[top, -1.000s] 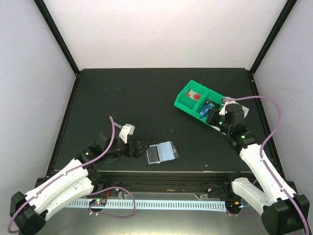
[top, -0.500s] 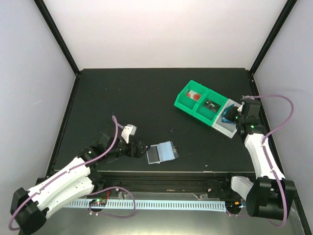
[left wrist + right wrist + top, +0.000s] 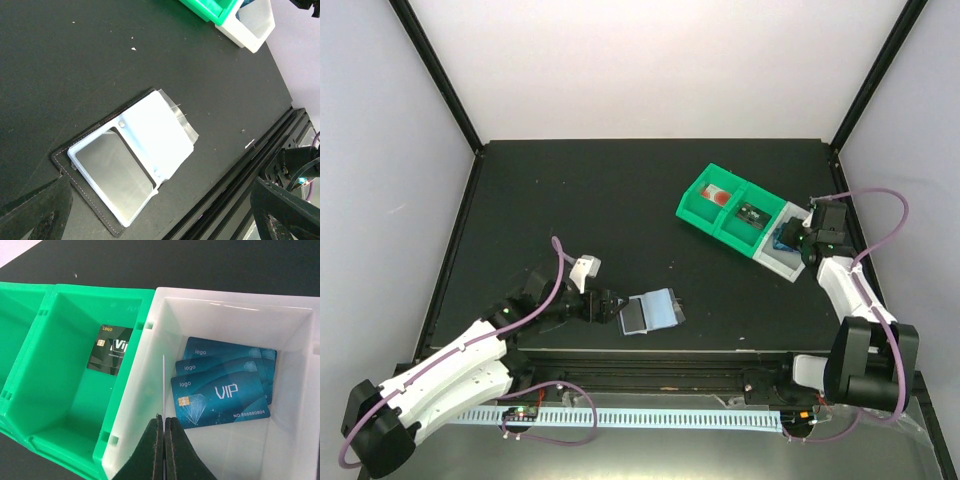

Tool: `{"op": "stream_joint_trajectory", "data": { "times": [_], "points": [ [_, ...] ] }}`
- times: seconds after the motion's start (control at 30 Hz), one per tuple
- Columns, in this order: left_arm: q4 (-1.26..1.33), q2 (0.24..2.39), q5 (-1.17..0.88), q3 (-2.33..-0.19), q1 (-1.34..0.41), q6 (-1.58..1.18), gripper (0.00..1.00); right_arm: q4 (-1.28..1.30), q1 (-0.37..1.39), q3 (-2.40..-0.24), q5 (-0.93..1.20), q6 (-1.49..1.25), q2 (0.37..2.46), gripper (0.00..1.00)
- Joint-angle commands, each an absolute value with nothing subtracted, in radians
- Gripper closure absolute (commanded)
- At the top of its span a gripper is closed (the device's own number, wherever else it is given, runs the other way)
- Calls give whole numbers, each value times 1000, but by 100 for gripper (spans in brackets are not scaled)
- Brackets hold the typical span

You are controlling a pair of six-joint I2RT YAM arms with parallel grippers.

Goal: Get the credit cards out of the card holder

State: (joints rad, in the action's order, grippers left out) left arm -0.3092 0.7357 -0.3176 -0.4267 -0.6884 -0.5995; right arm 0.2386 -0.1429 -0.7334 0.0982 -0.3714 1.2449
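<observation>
Okay, near side first. My left gripper (image 3: 607,305) is low over the table (image 3: 570,200) by the near edge, with the jaws spread wide and nothing between them. The card holder (image 3: 651,312) lies just to its right. It is opened flat on the table with both pale panels up and a dark stitched edge around it (image 3: 131,167). From the top view I can't tell if the fingertips touch it.

Farther back on the right, my right gripper (image 3: 162,440) hangs over the tray (image 3: 75,290) with its fingers pressed together. A thin pale line runs up from between the tips, and I can't tell what it is. The credit cards (image 3: 220,390) are in the tray's white end compartment (image 3: 280,315), the rightmost one. Three blue cards lie there overlapping, face up, flat on the floor of that compartment. A dark card (image 3: 111,349) lies in the green compartment next to it on the left. A red-and-white item (image 3: 718,195) is in the far-left compartment.
</observation>
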Motion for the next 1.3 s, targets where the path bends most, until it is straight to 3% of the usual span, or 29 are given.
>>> {"op": "stream_joint_trajectory", "data": {
  "times": [0.0, 0.7, 1.27],
  "points": [
    [-276, 747, -335, -422, -680, -604, 1, 145, -149, -740, 108, -359, 1282, 99],
    [-283, 753, -340, -427, -679, -601, 1, 65, -150, -738, 114, -330, 1430, 95],
    [-296, 738, -339, -425, -677, -603, 1, 177, -150, -804, 21, -360, 1450, 74]
  ]
}}
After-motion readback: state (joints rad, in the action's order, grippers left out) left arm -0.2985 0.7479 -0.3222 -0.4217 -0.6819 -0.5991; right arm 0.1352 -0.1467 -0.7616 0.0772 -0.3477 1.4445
